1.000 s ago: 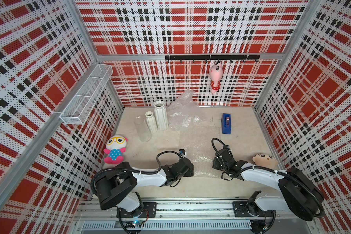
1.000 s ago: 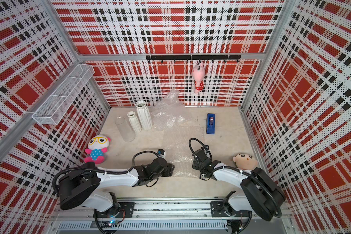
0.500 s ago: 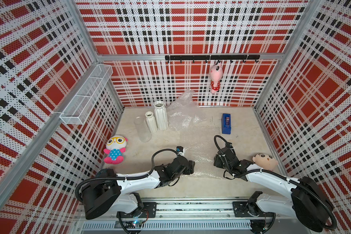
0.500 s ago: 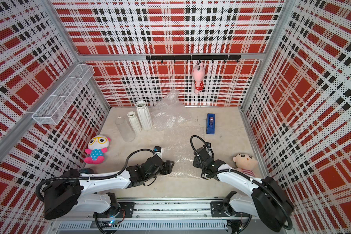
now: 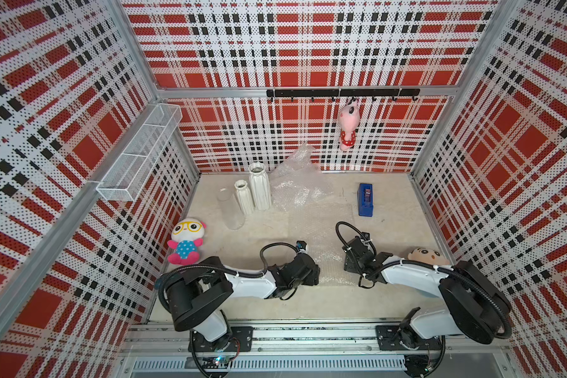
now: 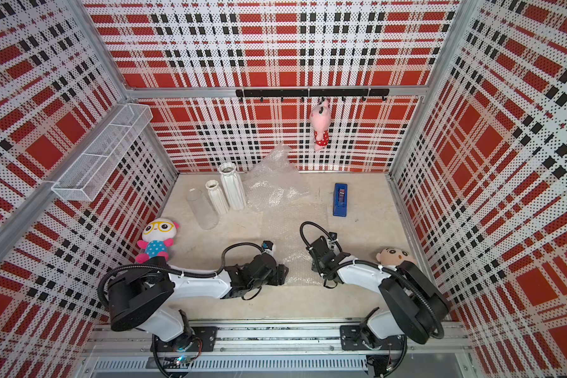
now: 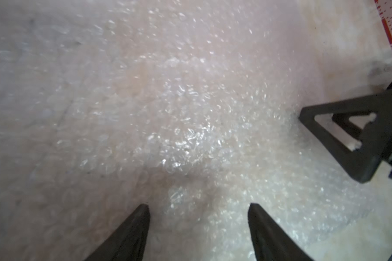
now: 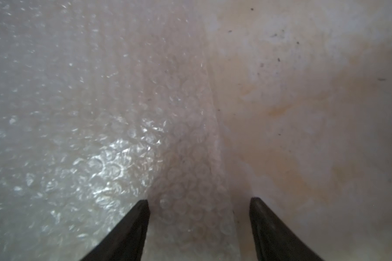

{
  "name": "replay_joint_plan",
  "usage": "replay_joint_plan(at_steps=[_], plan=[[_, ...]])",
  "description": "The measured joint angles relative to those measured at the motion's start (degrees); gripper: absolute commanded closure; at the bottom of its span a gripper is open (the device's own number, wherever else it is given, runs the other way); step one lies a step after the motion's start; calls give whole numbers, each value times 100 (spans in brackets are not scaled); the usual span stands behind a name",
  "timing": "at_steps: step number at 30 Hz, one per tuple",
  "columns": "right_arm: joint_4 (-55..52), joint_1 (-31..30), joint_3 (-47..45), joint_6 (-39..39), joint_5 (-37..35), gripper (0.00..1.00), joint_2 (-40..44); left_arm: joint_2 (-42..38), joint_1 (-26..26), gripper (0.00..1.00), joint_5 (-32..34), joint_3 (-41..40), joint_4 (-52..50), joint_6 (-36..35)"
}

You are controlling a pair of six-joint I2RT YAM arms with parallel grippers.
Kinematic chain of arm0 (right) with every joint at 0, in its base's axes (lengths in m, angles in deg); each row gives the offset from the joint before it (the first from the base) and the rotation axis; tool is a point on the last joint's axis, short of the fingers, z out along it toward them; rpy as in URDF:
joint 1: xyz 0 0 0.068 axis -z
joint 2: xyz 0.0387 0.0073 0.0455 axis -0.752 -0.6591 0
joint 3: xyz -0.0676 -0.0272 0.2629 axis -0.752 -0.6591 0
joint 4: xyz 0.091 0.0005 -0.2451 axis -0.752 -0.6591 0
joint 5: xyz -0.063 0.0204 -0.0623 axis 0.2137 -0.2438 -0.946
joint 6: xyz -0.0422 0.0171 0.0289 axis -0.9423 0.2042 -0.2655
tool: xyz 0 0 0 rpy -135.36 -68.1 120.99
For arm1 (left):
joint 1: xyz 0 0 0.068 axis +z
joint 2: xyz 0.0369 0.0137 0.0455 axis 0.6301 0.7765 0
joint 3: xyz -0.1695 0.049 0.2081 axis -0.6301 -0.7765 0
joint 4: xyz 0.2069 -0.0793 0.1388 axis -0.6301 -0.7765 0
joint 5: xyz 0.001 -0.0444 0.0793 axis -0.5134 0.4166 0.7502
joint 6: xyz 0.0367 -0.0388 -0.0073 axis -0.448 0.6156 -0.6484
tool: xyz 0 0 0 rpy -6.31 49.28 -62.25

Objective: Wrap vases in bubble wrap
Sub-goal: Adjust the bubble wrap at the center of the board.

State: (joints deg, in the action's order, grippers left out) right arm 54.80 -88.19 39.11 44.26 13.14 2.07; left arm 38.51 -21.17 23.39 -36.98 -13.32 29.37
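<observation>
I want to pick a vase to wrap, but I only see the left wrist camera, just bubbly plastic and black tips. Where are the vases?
Observer: Three stand upright in a row at the far left of the table: a clear glass vase, a short white vase, then a tall white vase.
Operator: Is any of them wrapped?
Observer: No, all three are bare. A heap of crumpled bubble wrap lies right beside the tall one.
Operator: Is there tape?
Observer: Yes, a blue tape dispenser lies at the far right, beyond the flat bubble wrap sheet you are looking at.
</observation>
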Motion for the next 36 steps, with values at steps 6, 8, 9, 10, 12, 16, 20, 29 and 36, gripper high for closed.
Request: replay_joint_plan(at_steps=[6, 8, 9, 10, 12, 16, 20, 29, 36], plan=[[219, -413, 114, -7, 0, 25, -181, -614, -365, 25, 85, -522, -146, 229], [236, -645, 122, 87, 2, 26, -190, -925, -341, 25, 114, -741, -286, 310], [236, -741, 122, 142, 0, 26, -190, -1040, -299, 25, 127, -824, -337, 330], [236, -837, 122, 199, -7, 27, -190, -1152, -234, 25, 131, -905, -372, 345], [240, -973, 122, 323, -20, 27, -188, -1305, -63, 25, 140, -1005, -428, 348], [223, -1119, 118, 533, -20, 29, -138, -1416, 286, 25, 149, -1064, -503, 280], [142, -1204, 42, 750, 50, 26, 59, -1421, 398, 25, 168, -1058, -531, 184], [-890, -1198, 369, 704, -748, 9, 946, -2157, 372, 19, 251, -479, -1248, -72], [-1008, -901, 588, 120, -1515, 7, 2225, -2975, 2096, 12, 0, 573, -1534, -636]])
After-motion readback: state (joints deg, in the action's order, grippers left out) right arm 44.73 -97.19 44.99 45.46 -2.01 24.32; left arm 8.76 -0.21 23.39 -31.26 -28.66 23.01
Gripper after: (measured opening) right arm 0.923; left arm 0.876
